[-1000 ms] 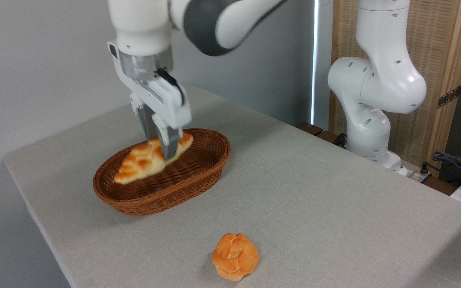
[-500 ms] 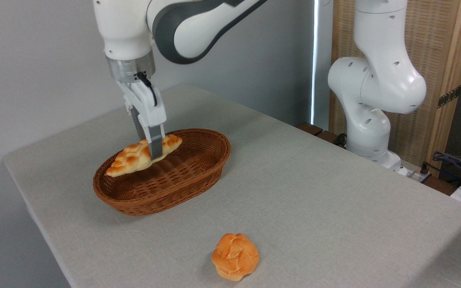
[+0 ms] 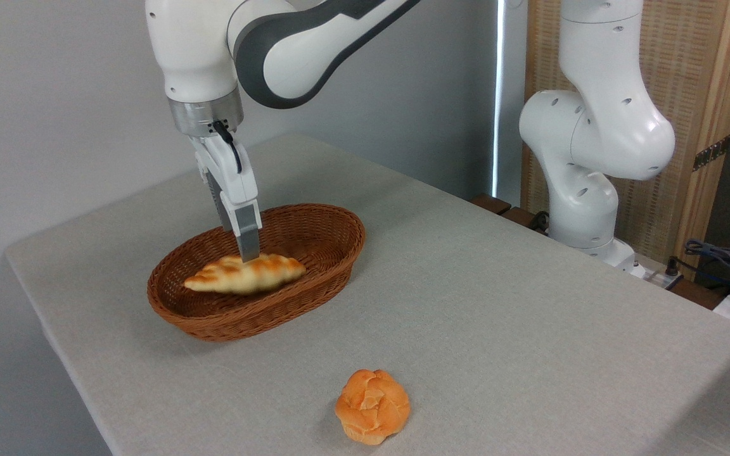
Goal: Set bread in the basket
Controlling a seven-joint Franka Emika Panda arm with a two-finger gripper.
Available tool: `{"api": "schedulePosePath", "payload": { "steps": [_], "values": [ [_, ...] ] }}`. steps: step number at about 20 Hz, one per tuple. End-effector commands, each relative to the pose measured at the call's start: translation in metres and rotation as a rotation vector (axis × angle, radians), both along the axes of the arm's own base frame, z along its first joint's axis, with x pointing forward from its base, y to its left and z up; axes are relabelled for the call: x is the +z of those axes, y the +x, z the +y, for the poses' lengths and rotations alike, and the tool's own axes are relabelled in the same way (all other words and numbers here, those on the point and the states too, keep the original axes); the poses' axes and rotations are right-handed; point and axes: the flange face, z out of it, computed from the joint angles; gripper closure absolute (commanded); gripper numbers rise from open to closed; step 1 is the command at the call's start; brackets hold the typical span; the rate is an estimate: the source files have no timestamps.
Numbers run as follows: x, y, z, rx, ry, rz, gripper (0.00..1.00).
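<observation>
Risk: if the gripper [image 3: 248, 253] lifts off at a slant, a fingertip could snag the bread [image 3: 246, 273] and tip it toward the rim.
Bread: directly under the fingertips, dropping into the basket [image 3: 314, 278] (whether they touch is unclear).
Jaws: seen edge-on, spread cannot be judged.

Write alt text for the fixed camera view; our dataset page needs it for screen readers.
A pale golden braided loaf drops into an oval reddish-brown wicker basket on a grey table, with the white robot gripper just above it. A small round orange bun sits nearer the camera.
</observation>
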Motion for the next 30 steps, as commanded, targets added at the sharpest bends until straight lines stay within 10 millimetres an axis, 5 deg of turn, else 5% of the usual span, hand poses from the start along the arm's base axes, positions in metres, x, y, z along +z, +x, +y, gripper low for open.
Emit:
{"api": "schedulePosePath", "payload": {
  "steps": [1, 4, 10, 16, 19, 25, 30],
  "values": [
    [0.008, -0.002, 0.006, -0.008, 0.028, -0.009, 0.0],
    [0.027, -0.001, 0.022, 0.013, 0.035, -0.036, 0.0],
    [0.104, 0.021, 0.109, 0.157, 0.03, -0.053, 0.0],
    [0.148, 0.021, 0.182, 0.271, 0.038, -0.047, 0.0],
    [0.157, 0.018, 0.184, 0.237, 0.047, -0.037, 0.0],
    [0.145, 0.015, 0.149, 0.229, 0.059, 0.017, 0.0],
    [0.145, 0.016, 0.155, 0.229, 0.115, 0.004, 0.0]
  ]
}}
